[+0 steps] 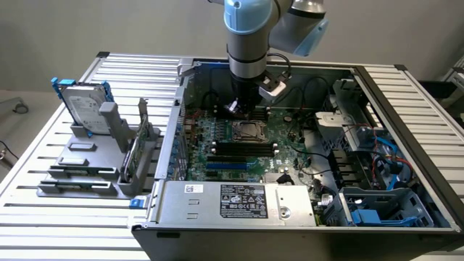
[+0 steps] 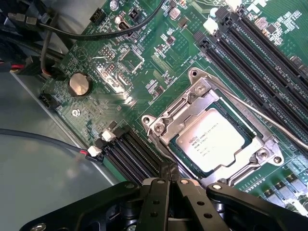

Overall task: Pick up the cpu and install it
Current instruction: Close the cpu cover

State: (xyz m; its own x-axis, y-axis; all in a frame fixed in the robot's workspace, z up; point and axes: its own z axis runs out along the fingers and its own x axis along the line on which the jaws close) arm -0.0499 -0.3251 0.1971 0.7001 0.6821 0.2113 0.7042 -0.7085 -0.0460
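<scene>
the slatted metal tabletop point(image 1: 58, 228) carries an open computer case point(image 1: 217, 217) lying on its side, with the green motherboard point(image 1: 225, 144) facing up inside it. the robot arm point(image 1: 250, 38) comes down from above into the case, and its fingers point(image 1: 236, 106) hang over the board just beyond the cpu socket point(image 1: 246, 132), on the side away from the case's labelled power supply point(image 1: 243, 201).

well off to the exterior view's left of the fingers, outside the case, a grey holder rack point(image 1: 87, 157) stands on the tabletop with a silver hard drive point(image 1: 83, 106) on blue rails upright in it.

in the wrist view the fingers point(image 2: 171, 185) are clenched together, their two black tips meeting with nothing between them. just past the tips lies the metal-framed socket point(image 2: 211, 139), and the cpu point(image 2: 210, 141) sits flat inside that frame, its dull silver top with printed lettering facing up. the cpu is apart from the fingers, a short way ahead of the tips, not touched by them. a thin metal lever point(image 2: 260, 113) runs along the side of the socket farthest from the fingers.

beyond the socket run long black memory slots point(image 2: 260, 53); another group of black slots point(image 2: 130, 151) sits beside the fingertips. farther away on the board is a round coin battery point(image 2: 80, 84), and a black cable point(image 2: 57, 41) loops near it. a small red and black wire point(image 2: 84, 153) reaches a white connector near the slots.
</scene>
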